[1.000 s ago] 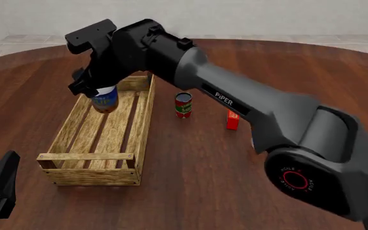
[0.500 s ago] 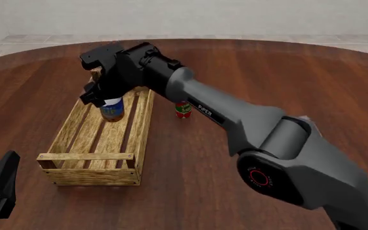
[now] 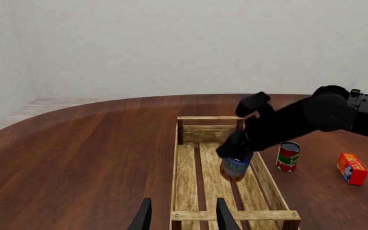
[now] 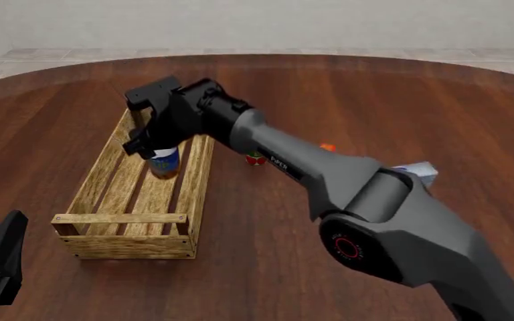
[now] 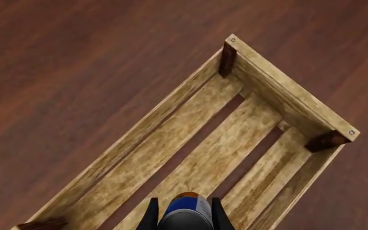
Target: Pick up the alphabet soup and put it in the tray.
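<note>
- Left wrist: two left gripper point(image 3: 183, 215) fingertips parted around nothing, cut off by the frame edge; alphabet soup point(image 3: 235, 167) clamped in the right gripper point(image 3: 237, 149), hanging inside the tray point(image 3: 187, 177); top of can hidden by the black fingers.
- Front: right gripper point(image 4: 152, 148) covering the can's top; small red-green can point(image 4: 255, 158) mostly hidden behind the arm.
- Right wrist: the can's top and part of its side visible between fingers point(image 5: 151, 216), over the slats.

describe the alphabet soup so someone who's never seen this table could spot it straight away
Find the long light-wood tray on the left of the table. The right gripper holds the alphabet soup inside it, just above the slats. It is a blue-labelled can with an orange-yellow lower band, unlike the smaller red and green can standing on the table outside the tray.
</note>
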Robot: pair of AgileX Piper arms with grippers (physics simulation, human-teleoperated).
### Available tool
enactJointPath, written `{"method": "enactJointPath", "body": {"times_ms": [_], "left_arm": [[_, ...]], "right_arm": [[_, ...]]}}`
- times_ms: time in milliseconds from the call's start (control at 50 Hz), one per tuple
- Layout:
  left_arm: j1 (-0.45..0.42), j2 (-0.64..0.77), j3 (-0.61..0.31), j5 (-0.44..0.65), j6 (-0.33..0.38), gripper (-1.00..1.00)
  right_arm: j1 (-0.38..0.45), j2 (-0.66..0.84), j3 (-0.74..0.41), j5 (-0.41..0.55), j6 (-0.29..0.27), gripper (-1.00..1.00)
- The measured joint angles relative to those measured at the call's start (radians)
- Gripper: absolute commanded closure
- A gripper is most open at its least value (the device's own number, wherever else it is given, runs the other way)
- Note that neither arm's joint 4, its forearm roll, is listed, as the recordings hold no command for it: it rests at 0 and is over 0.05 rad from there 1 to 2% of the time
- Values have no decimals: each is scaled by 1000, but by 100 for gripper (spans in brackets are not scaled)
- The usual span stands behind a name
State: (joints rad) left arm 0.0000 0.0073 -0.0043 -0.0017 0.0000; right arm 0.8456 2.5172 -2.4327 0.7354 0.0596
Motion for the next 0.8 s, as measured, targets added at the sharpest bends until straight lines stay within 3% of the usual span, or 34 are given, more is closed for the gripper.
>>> {"method": "enactJointPath", "body": {"times_ms": [800], "left_arm": [[0,0,0,0,0,-100]], "right_arm": [[-3,44,54,-61,31,100]]}}
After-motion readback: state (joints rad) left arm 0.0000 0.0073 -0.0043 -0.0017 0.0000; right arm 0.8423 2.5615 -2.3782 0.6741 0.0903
